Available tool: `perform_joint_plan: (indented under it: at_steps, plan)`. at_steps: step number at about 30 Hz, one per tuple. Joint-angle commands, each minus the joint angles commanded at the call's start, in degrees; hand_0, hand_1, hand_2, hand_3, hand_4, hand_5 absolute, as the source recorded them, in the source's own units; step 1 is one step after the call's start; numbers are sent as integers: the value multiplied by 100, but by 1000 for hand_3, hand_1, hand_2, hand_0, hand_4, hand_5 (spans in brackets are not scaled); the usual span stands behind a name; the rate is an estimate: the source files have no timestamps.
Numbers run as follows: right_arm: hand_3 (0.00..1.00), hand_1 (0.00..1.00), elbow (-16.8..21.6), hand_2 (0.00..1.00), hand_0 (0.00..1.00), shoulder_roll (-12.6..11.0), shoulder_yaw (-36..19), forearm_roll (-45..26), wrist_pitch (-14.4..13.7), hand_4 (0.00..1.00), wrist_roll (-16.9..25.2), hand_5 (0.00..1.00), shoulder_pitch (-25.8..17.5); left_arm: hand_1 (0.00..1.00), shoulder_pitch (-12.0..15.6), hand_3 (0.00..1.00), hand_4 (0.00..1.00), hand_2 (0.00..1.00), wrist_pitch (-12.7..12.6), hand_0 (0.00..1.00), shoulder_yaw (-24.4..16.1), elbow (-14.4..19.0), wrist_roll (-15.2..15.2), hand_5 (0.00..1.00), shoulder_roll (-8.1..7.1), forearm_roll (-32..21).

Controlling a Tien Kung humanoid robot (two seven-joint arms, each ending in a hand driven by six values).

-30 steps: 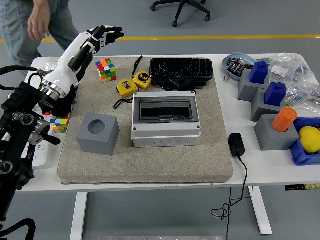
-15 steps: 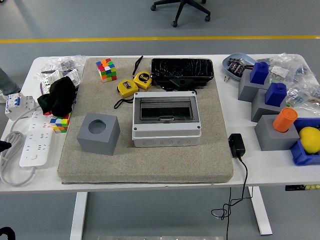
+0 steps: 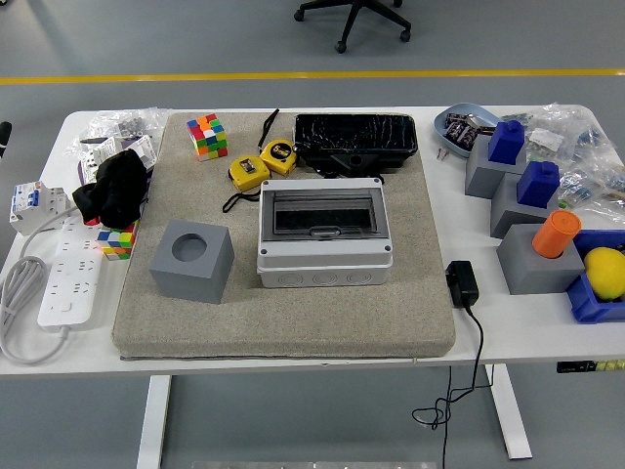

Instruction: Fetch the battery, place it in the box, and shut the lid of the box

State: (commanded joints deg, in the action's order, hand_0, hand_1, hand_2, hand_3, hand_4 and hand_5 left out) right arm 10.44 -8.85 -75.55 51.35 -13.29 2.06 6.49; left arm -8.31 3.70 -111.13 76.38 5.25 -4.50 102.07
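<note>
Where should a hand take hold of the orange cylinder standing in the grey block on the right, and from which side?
Grip the orange cylinder around its upper part, coming down from above or from the near side. It stands tilted in a grey block, so only the top sticks out. A blue bin with a yellow ball sits close on the right, and more grey blocks crowd the far side.

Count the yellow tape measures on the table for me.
2. One yellow tape measure lies on the beige mat, left of the black tray; the other yellow tape measure sits touching it, up and to the right. None seem hidden.
</note>
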Motion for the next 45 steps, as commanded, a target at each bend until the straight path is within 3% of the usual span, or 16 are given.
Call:
perform_joint_plan:
  at_steps: [45]
  plan:
    - [806,809,21,776,826,17,-156,49,7,998,8,998,28,975,-27,957,998,976,-138,998,84,101,18,998,119,131]
